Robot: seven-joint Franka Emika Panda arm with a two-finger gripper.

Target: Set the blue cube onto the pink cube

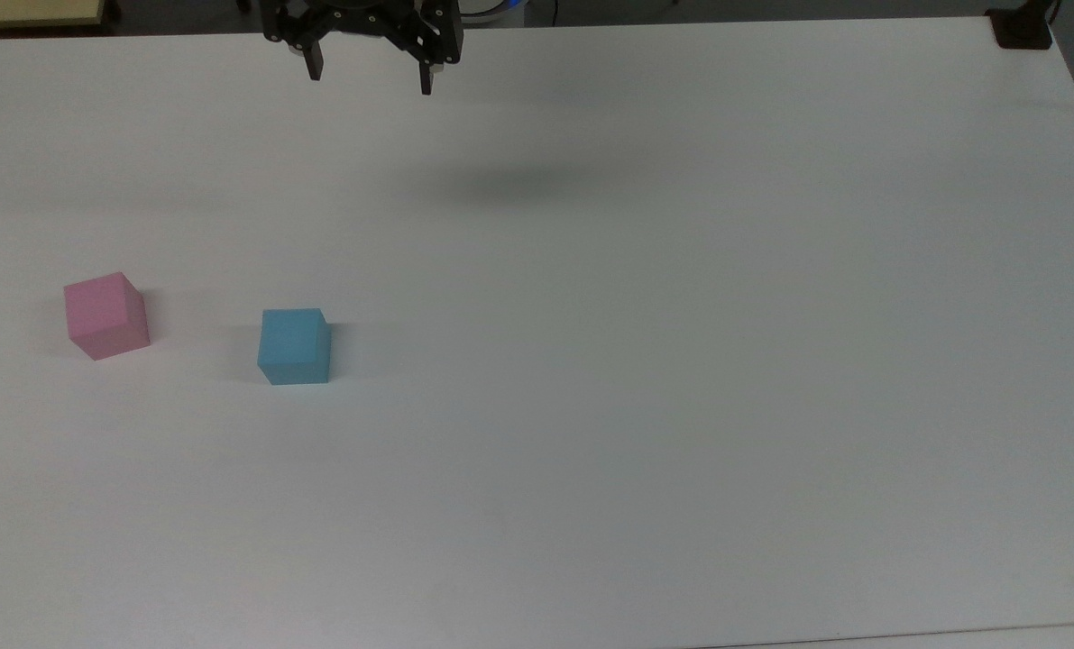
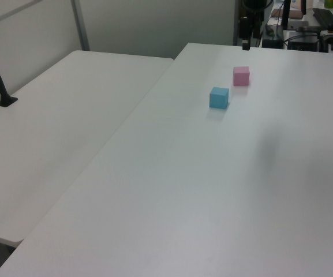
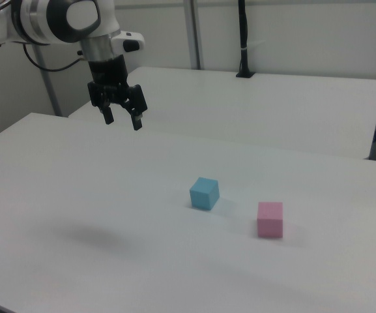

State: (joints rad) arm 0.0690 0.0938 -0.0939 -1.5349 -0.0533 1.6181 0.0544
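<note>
In the top view, going from left to right, the pink cube comes first. It sits on the white table, near the top view's left edge, and it is turned a bit so one corner points down in the picture. Next comes the blue cube, just to the right of the pink one. The two cubes are near each other but they do not touch. Both lie flat on the table.

A little further right, up at the top edge of the top view, hangs the gripper. It is black, and its two fingers are spread wide apart with nothing between them. It is up in the air, well apart from both cubes. Its soft grey shadow lies on the table to the right of it.

In the right view, the gripper is on the left, hanging from the white and grey arm (the fingers point down). Then comes the blue cube, and then the pink cube on the right.

In the left view, a second white table stands on the left. The blue cube is further right, and the pink cube is just behind it.
</note>
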